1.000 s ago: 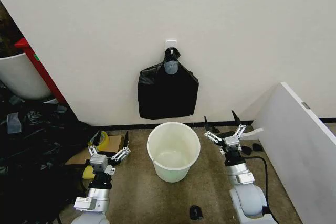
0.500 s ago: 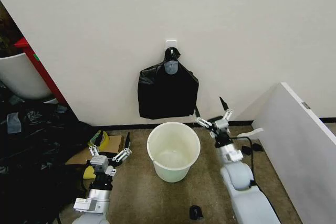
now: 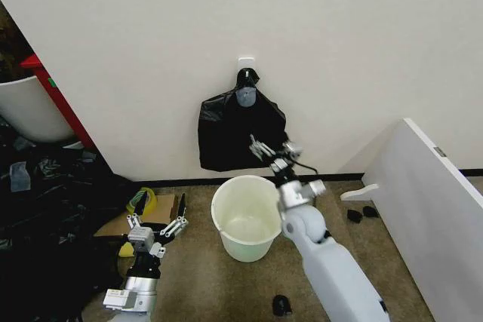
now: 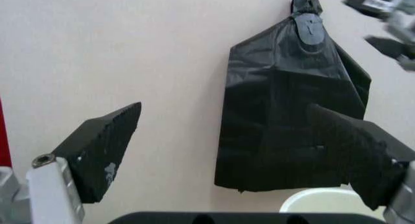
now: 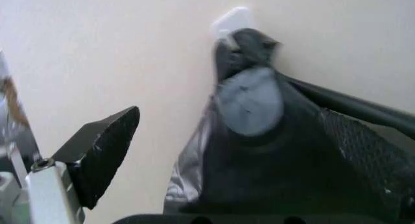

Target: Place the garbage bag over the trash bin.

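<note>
The bag (image 3: 240, 132) hangs flat on the wall from a white hook (image 3: 246, 62), with its top gathered under the hook and a grey round tag (image 3: 245, 96) just below the gather. The right end effector (image 3: 270, 145) is raised in front of the bag, at its lower right part, and its fingers are spread apart. I cannot tell if a fingertip touches the plastic. In the right wrist view the bag (image 5: 272, 151) and the hook (image 5: 232, 21) are very near, directly ahead between the two dark fingers (image 5: 104, 151), and nothing is pinched between them.

The bin (image 3: 249, 217) stands upright on the floor below this end effector, just under the lower edge of the bag, with its open mouth up.

The left end effector (image 3: 156, 227) is raised a little lower than the right one, to the left of the bin and well apart from it, also with fingers spread and holding nothing. In the left wrist view the bag (image 4: 292, 112) is ahead of it on the wall, a part of the bin rim (image 4: 321, 207) shows under the bag, and the right end effector (image 4: 382, 22) shows farther off beside the top of the bag.
</note>
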{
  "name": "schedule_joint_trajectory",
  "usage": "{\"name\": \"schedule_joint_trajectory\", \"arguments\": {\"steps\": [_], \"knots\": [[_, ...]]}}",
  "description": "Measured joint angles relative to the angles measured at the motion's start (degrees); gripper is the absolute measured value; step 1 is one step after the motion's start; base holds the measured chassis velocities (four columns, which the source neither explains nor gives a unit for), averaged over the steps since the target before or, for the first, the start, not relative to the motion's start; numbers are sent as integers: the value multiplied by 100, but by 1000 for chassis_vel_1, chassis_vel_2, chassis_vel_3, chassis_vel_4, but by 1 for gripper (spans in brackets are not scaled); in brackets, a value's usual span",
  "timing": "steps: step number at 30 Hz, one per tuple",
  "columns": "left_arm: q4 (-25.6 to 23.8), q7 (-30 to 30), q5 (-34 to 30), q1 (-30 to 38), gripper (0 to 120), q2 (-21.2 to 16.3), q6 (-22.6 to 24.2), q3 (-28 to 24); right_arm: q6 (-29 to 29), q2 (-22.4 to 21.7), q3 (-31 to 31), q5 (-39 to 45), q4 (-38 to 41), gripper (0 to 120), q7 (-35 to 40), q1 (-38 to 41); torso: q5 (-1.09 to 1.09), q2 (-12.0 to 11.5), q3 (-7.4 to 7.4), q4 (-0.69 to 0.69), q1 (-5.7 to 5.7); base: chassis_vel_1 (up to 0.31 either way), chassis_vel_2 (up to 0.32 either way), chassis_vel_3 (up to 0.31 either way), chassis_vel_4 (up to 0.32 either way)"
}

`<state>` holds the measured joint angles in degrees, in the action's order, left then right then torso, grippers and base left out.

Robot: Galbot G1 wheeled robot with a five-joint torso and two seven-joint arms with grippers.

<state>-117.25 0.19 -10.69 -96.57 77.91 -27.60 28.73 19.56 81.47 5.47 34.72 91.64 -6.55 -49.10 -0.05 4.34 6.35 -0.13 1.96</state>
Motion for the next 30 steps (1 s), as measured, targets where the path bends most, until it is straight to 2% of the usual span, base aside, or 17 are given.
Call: {"name": "schedule_joint_trajectory", "arguments": {"steps": [1, 7, 9, 11, 12, 14, 15, 18, 21, 27, 29, 30], "knots": [[-10, -1, 5, -21, 100, 3, -11, 4, 161, 107, 0, -476, -359, 100, -100, 259, 1, 0, 0, 0, 0, 0, 0, 0, 0], [8, -12, 8, -41, 100, 12, -57, 14, 289, 300, -18, -1109, -913, 97, -7, 708, 1, 0, 0, -1, 0, 0, 0, 0, 0], [56, -16, 10, -38, 100, 14, -87, 18, 310, 393, 4, -1292, -1151, 93, 86, 871, 0, 0, 0, -1, 0, 0, 0, 0, 0], [88, -22, 10, -20, 100, 17, -97, 20, 329, 454, 40, -1434, -1313, 82, 165, 974, 1, 0, 0, -1, 0, 0, 0, 0, 0], [88, -22, 10, -20, 100, 17, -97, 20, 329, 454, 40, -1434, -1313, 82, 165, 974, 1, 0, 0, -1, 0, 0, 0, 0, 0], [123, -28, 10, 12, 100, 22, -100, 19, 359, 496, 81, -1619, -1452, 73, 223, 1049, 1, 0, 0, -1, 0, 0, 0, 0, 0], [123, -28, 10, 12, 100, 22, -100, 19, 359, 496, 81, -1619, -1452, 73, 223, 1049, 1, 0, 0, -1, 0, 0, 0, 0, 0], [191, -32, 9, 69, 100, 33, -110, -2, 416, 543, 144, -1975, -1636, 58, 299, 1128, 1, 0, 0, -1, 0, 0, 0, 0, 0], [222, -32, 9, 97, 100, 29, -122, -10, 440, 563, 176, -2212, -1704, 54, 353, 1156, 1, 0, 0, -1, 0, 0, 0, 0, 0], [259, -33, -4, 134, 100, -6, -129, -9, 537, 615, 231, -2632, -1769, 53, 372, 1162, 1, 0, 0, -1, 0, 0, 0, 0, 0], [299, -36, -7, 151, 100, -12, -149, -12, 559, 649, 239, -2692, -1751, 45, 372, 1137, 1, 0, 0, -1, 0, 0, 0, 0, 0], [299, -36, -7, 151, 100, -12, -149, -12, 559, 649, 239, -2692, -1751, 45, 372, 1137, 1, 0, 0, -1, 0, 0, 0, 0, 0]]}}
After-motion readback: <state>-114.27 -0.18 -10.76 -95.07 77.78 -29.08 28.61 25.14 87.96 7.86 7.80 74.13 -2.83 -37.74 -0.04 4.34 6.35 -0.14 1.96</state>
